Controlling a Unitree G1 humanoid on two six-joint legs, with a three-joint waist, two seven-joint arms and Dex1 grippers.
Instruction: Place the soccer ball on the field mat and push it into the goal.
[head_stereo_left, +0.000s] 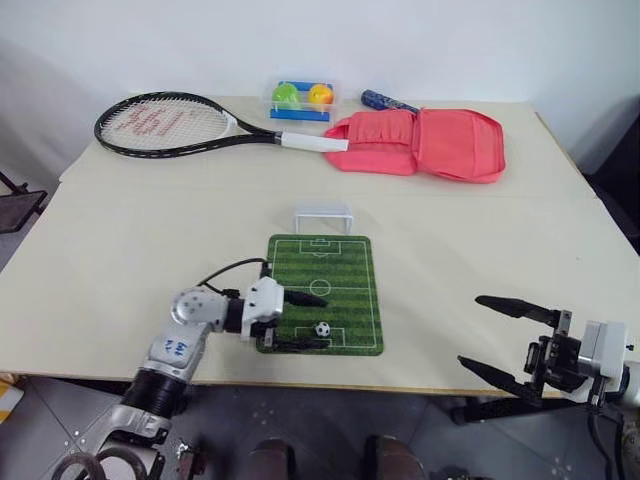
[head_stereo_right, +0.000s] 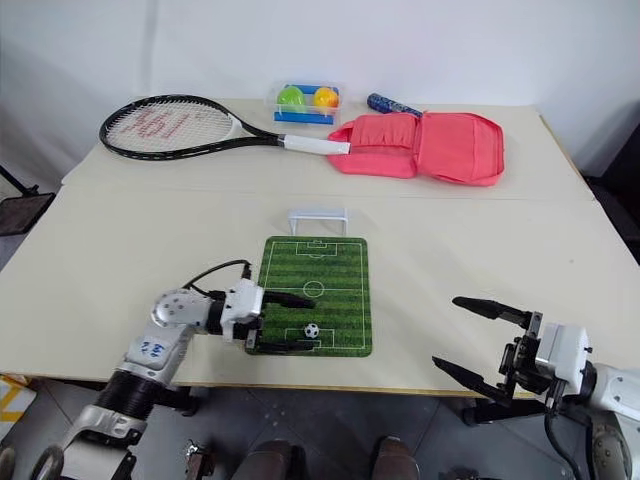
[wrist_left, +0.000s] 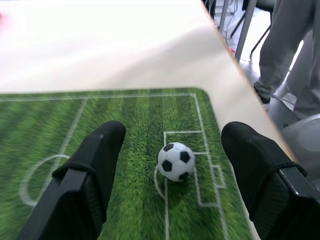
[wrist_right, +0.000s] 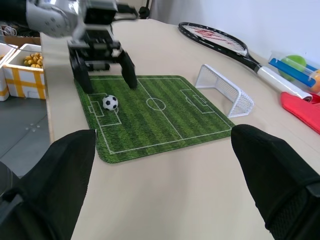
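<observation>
your right gripper (head_stereo_left: 497, 335) idles near you, jaws apart and empty. the left gripper (head_stereo_left: 306, 320) has its jaws apart around the ball (head_stereo_left: 322, 328), which sits free on the mat's (head_stereo_left: 345, 270) near end. nudge it off-line and it'll likely roll wide of the goal (head_stereo_left: 322, 214) beyond.

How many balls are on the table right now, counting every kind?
3. The soccer ball lies on the field mat, at its near end. A green ball and an orange ball sit side by side in the clear box at the table's far edge.
</observation>
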